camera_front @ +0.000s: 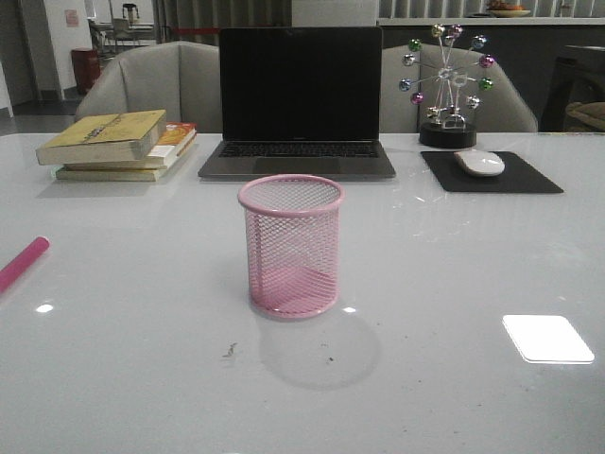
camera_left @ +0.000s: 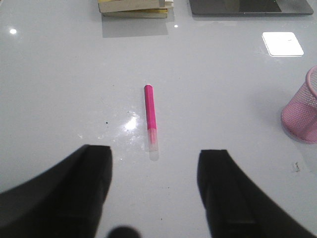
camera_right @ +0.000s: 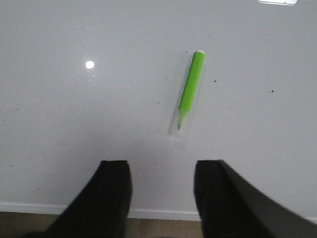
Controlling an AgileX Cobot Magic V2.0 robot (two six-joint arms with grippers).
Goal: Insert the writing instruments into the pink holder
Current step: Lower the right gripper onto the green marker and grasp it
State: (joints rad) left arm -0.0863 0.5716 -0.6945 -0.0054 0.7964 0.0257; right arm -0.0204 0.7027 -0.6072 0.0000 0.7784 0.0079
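The pink wire-mesh holder stands upright and empty at the table's middle; its side also shows in the left wrist view. The magenta marker lies flat at the table's left edge. In the left wrist view this marker lies just ahead of my left gripper, which is open and above it with nothing between its fingers. The lime green marker lies flat on the table in the right wrist view, ahead of my right gripper, which is open and empty. Neither gripper shows in the front view.
A stack of books sits at the back left, an open laptop behind the holder, a mouse on a black pad and a ball ornament at the back right. The table's near edge runs beneath the right gripper.
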